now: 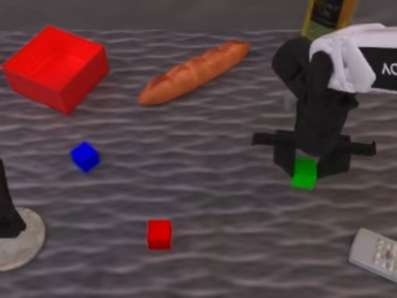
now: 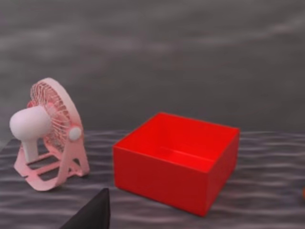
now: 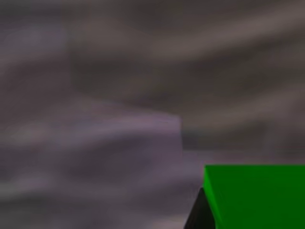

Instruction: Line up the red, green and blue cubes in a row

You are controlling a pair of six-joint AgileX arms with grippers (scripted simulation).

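Observation:
The green cube [image 1: 304,173] is at the right of the table, between the fingers of my right gripper [image 1: 305,166], which is shut on it. In the right wrist view the green cube [image 3: 255,195] fills one corner, with a dark fingertip [image 3: 200,214] pressed against its side. The blue cube [image 1: 85,156] lies at the left. The red cube [image 1: 159,234] lies nearer the front, left of centre. My left arm [image 1: 7,214] is parked at the left edge; in its wrist view one dark fingertip [image 2: 95,214] shows, set wide and holding nothing.
A large hollow red box [image 1: 56,59] sits at the back left, a baguette [image 1: 193,71] at the back centre. A remote [image 1: 377,253] lies at the front right. A yellow-green object [image 1: 327,15] stands behind my right arm. A pink fan [image 2: 50,133] is beside the box.

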